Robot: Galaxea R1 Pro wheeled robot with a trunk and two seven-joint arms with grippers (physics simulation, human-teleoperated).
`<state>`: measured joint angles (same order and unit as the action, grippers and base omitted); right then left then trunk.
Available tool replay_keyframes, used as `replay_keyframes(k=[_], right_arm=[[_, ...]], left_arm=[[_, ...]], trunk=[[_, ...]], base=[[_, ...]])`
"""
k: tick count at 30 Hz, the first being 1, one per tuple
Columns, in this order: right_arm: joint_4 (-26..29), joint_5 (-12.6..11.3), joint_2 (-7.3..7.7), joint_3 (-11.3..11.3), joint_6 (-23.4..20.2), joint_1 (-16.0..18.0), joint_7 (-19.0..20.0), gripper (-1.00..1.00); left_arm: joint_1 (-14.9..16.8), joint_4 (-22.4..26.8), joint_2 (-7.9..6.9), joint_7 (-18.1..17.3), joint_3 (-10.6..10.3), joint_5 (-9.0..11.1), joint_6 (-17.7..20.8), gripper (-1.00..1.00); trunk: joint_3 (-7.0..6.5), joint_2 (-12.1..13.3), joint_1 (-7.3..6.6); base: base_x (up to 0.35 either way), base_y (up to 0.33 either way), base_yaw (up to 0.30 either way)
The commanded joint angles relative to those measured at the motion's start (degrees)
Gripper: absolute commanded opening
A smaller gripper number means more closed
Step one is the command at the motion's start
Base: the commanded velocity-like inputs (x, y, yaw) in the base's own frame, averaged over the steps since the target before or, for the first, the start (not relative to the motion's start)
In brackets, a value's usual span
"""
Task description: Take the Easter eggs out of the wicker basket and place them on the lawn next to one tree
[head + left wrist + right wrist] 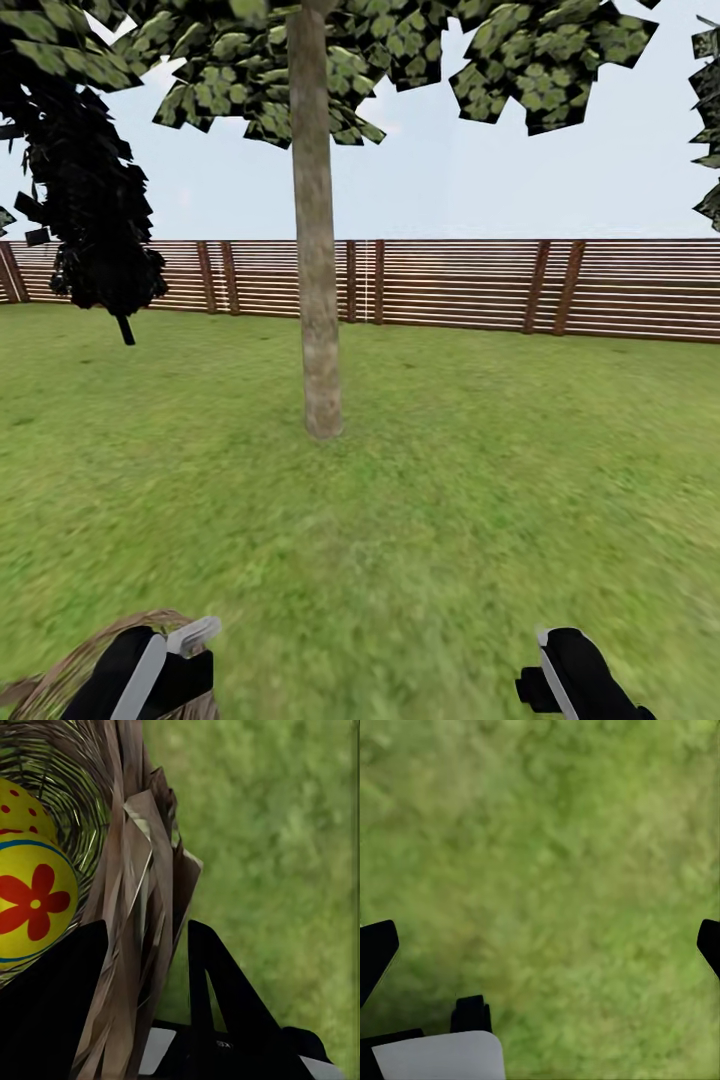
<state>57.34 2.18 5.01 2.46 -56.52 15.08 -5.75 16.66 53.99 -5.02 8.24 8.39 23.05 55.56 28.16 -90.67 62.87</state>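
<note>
Left gripper [142, 967] is clamped on the basket [139, 870] rim: one finger inside the weave, one outside, wall pinched between them. My read is that the whole basket is being carried to the drop spot, so the eggs get unloaded right at the trunk, not ferried one by one. In the head view the basket [60, 670] sits low at the robot's left, tucked under the left gripper [165, 660].

Eggs: two show inside the basket, one with a red flower print [34, 907], another with red dots [19, 806] behind it, touching. Can't tell where the third is; it may be hidden under those.

Right gripper [540, 945] is spread wide, fingers at both frame edges, nothing between them but lawn [555, 855]. Looks free for picking. In the head view it [570, 680] hangs low on the robot's right.

Ahead: open lawn [480, 480], then the tree [318, 300] dead centre, bare trunk, canopy overhead. Nothing in the path. A dark cypress [85, 200] stands farther back to the left, wrong target. Slat fence [460, 285] closes off the back.

Risk: the weave flexing in the pinch, the basket tilting.
</note>
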Motion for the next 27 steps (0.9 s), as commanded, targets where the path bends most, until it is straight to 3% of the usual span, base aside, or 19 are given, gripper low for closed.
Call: replay_keyframes(k=[1, 27], right_arm=[[0.1, 0.2, 0.0, 0.0, -0.3, 0.0, 0.0, 1.0], [0.1, 0.2, 0.0, 0.0, -0.3, 0.0, 0.0, 1.0]], left_arm=[[0.0, 0.1, 0.0, 0.5, 0.0, 0.1, 0.3, -1.0], [0.0, 0.1, 0.09, 0.5, -0.8, 0.1, 0.3, -1.0]], trunk=[[0.06, 0.0, 0.03], [0.06, 0.0, 0.03]], base=[[0.341, 0.0, 0.0], [0.341, 0.0, 0.0]])
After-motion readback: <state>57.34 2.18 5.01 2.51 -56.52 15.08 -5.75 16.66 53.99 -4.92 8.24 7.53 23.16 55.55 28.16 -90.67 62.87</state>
